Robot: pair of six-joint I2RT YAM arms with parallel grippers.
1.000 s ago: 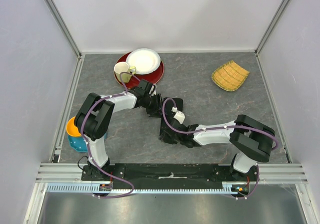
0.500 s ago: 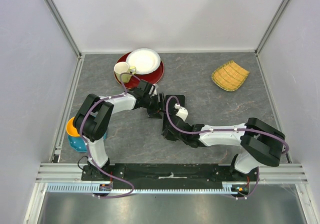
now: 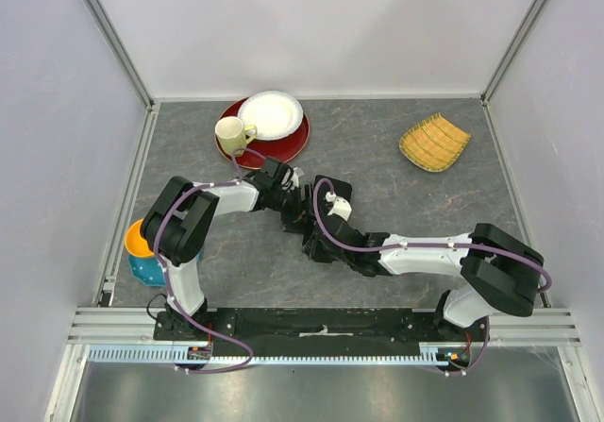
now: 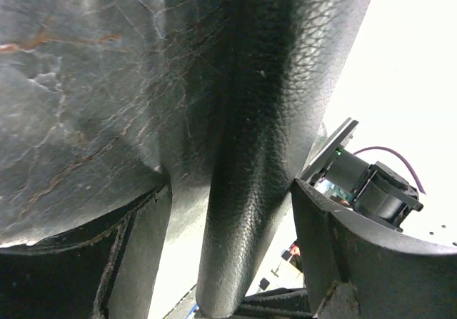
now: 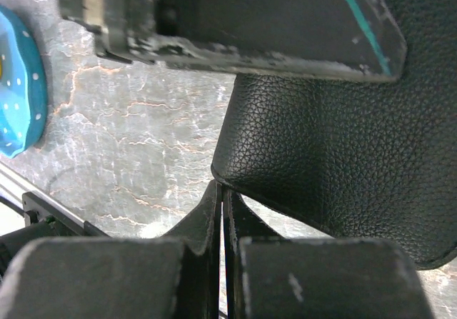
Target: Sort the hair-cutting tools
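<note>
Black grained leather fills both wrist views: the black case (image 5: 343,155) is where your two arms meet, near the middle of the grey worktop (image 3: 396,195). From above you get only a dark knot of case and arm links there, so you have to read the grips from the wrists.

Your left wrist camera shows the left gripper (image 4: 228,262) partly open. Its fingers (image 4: 146,255) stand on either side of a rounded fold of the case, with light showing in both gaps, so it straddles the fold and does not clamp it.

Your right wrist camera shows the right gripper (image 5: 225,262) closed down to a hairline slit, with a thin edge of the case's flap pinched in it. One finger of the left gripper, teal along one edge, crosses the top of that view. A blue dotted bowl (image 5: 18,83) sits on the worktop at its left side.

Only the overhead view gives you the rest. A white plate (image 3: 271,113) and a cream mug (image 3: 229,135) rest on a red plate (image 3: 283,146) at the far edge. A yellow woven tray (image 3: 434,143) lies far right, and an orange bowl (image 3: 137,238) sits against the blue one at the left edge.

The scissors and combs show in none of the three views, so you cannot tell where they lie.
</note>
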